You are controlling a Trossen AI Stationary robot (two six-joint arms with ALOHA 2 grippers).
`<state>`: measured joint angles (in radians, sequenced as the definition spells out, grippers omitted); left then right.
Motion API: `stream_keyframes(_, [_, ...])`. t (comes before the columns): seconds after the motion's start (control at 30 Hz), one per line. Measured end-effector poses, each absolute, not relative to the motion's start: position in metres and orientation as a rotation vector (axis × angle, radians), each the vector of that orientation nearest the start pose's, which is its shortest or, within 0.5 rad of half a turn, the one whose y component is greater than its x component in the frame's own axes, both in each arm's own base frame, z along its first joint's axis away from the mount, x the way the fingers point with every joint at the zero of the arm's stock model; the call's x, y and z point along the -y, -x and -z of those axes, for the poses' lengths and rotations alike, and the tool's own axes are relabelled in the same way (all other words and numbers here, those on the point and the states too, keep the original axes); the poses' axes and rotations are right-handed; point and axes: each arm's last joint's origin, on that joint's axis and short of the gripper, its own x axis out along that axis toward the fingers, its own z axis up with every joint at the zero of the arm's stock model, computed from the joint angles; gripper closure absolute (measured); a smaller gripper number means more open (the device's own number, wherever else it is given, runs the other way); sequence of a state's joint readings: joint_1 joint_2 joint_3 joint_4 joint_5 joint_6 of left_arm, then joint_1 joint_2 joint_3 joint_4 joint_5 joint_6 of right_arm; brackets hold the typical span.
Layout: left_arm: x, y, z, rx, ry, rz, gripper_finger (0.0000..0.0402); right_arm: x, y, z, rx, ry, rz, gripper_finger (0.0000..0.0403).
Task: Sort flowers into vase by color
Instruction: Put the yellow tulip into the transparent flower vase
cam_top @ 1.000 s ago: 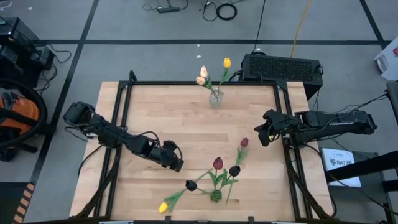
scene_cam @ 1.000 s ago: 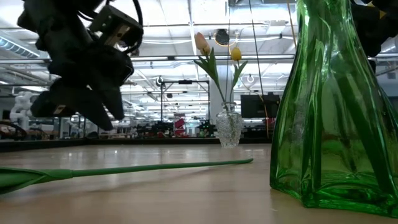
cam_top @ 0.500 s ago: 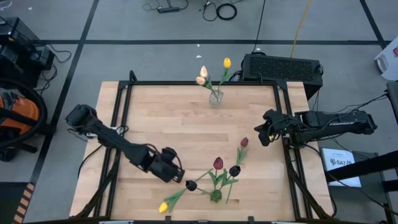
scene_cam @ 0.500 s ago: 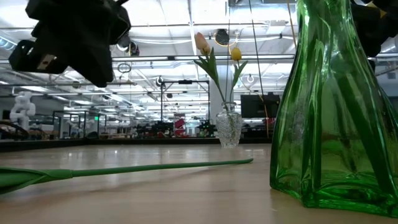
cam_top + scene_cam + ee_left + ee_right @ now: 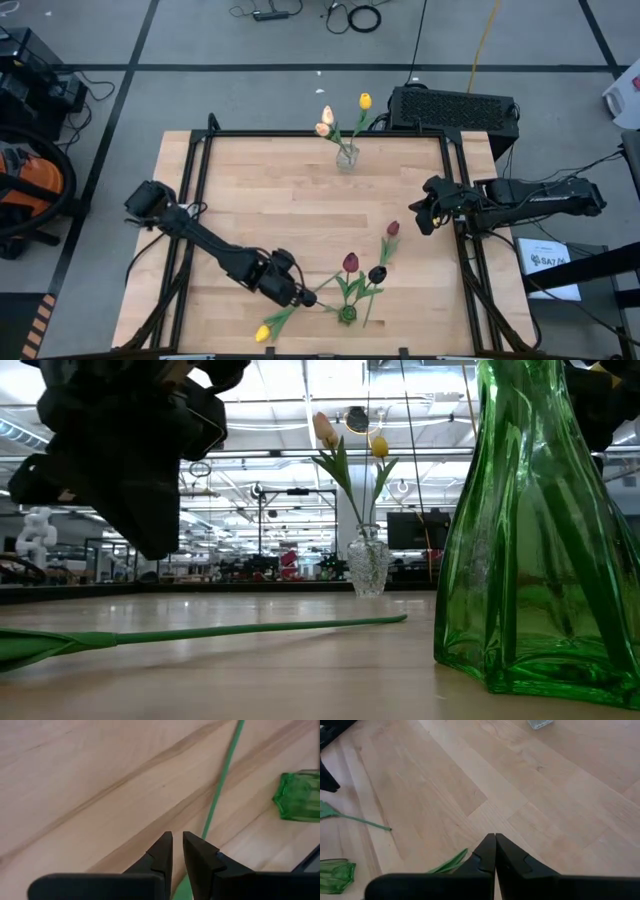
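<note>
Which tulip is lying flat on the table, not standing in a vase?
The yellow-headed tulip near the front edge: its long green stem lies on the wood, running toward the green glass vase, beside the left gripper. All other tulips stand in vases.

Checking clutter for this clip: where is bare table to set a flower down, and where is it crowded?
Bare wood fills the table middle, between the clear vase at the far edge and the green vase near the front. Crowded: the front, where the left gripper, green vase and loose yellow tulip cluster.
</note>
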<state>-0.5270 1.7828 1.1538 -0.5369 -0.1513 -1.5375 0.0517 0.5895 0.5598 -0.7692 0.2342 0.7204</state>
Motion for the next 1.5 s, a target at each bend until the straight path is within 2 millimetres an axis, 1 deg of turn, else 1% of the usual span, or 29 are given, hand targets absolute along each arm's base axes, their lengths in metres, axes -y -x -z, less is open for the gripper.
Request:
stream_keyframes(0.23, [0.166,-0.306,-0.178,-1.051,0.979,-0.556,0.035,0.001,-0.114,-0.234,-0.689,-0.568,0.447,0.0403])
stream_keyframes(0.43, [0.165,-0.307,-0.179,-0.988,0.911,-0.554,0.0343,0.001,-0.114,-0.234,-0.688,-0.573,0.448,0.0403])
stream_keyframes(0.53, [0.164,-0.308,-0.179,-0.974,0.909,-0.559,0.0321,0.001,-0.114,-0.234,-0.687,-0.574,0.448,0.0403])
stream_keyframes(0.77, [0.165,-0.309,-0.18,-0.964,0.926,-0.546,0.0248,0.001,-0.114,-0.234,-0.688,-0.569,0.447,0.0403])
stream_keyframes(0.9, [0.167,-0.312,-0.181,-0.955,0.948,-0.509,0.0226,0.001,-0.114,-0.234,-0.689,-0.567,0.446,0.0403])
stream_keyframes(1.07, [0.17,-0.311,-0.178,-0.986,0.899,-0.477,0.0224,0.001,-0.114,-0.234,-0.69,-0.56,0.443,0.0403])
stream_keyframes(1.13, [0.176,-0.31,-0.173,-1.008,0.867,-0.456,0.0223,0.001,-0.114,-0.234,-0.691,-0.56,0.443,0.0403])
stream_keyframes(1.27, [0.187,-0.31,-0.16,-1.086,0.88,-0.393,0.0223,0.001,-0.114,-0.234,-0.692,-0.56,0.444,0.0403])
stream_keyframes(1.4, [0.194,-0.314,-0.153,-1.116,0.849,-0.287,0.0223,0.001,-0.114,-0.234,-0.696,-0.561,0.446,0.0403])
stream_keyframes(1.5, [0.201,-0.314,-0.149,-1.12,0.85,-0.258,0.0223,0.001,-0.114,-0.234,-0.697,-0.559,0.445,0.0403])
